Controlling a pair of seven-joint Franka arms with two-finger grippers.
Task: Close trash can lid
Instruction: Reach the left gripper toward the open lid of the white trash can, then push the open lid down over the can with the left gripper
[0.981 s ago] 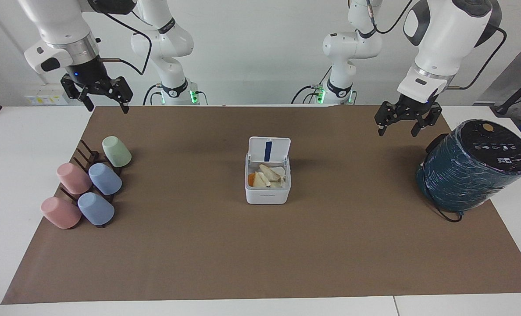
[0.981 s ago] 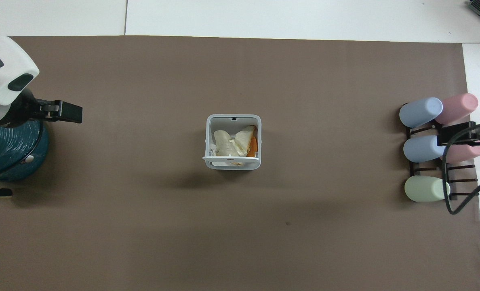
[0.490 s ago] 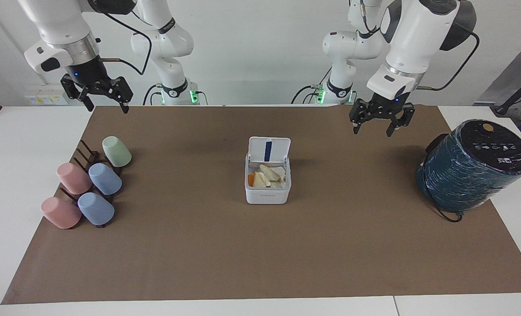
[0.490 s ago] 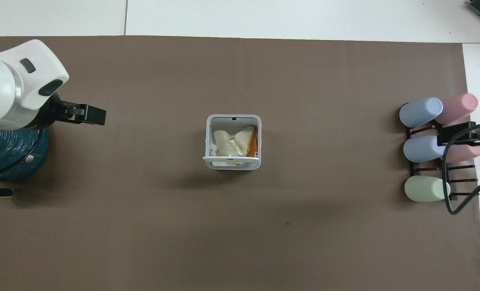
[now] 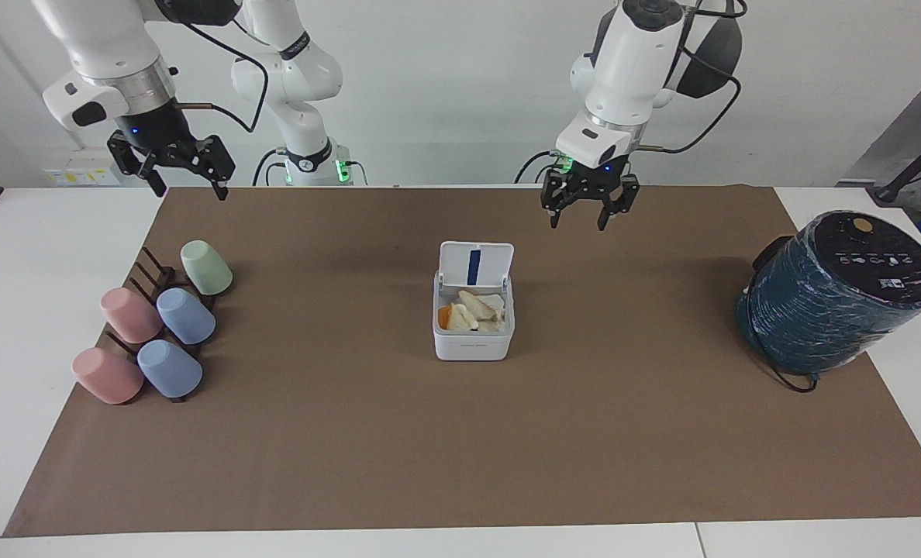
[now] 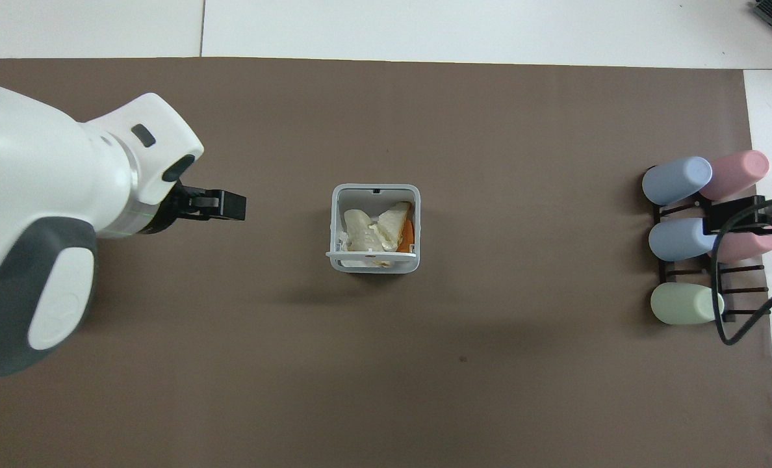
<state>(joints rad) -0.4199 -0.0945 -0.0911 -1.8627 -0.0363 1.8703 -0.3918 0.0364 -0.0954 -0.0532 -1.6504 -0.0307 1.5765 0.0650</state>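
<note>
The left gripper point(image 5: 589, 215) hung in the air over the brown mat point(image 5: 352, 434), its two fingers point(image 5: 555, 218) spread apart with a clear gap between the tips and nothing in them. It was apart from the trash can point(image 5: 472, 341), at about two o'clock from the can in the facing view and at about nine o'clock from it in the overhead view, toward the left arm's end of the table.

The small white square can stood near the middle of the mat with its lid point(image 5: 476, 265) raised on the hinge at the edge nearer to the robots, the blue stripe on the lid's inner face showing in the facing view. Pale scraps point(image 5: 477, 308) and an orange piece point(image 5: 445, 316) lay inside the open can.

Toward the left arm's end of the table, a dark teal cylinder point(image 5: 825, 310) with a black top leaned on the mat's edge.

The right gripper point(image 5: 185, 177) waited over the mat's corner at the right arm's end, fingers spread and empty. Below it, at about nine o'clock from the can in the facing view, a dark rack point(image 5: 154, 279) held five cups: one green cup point(image 5: 205, 266), two blue cups point(image 5: 185, 315) and two pink cups point(image 5: 130, 315).
</note>
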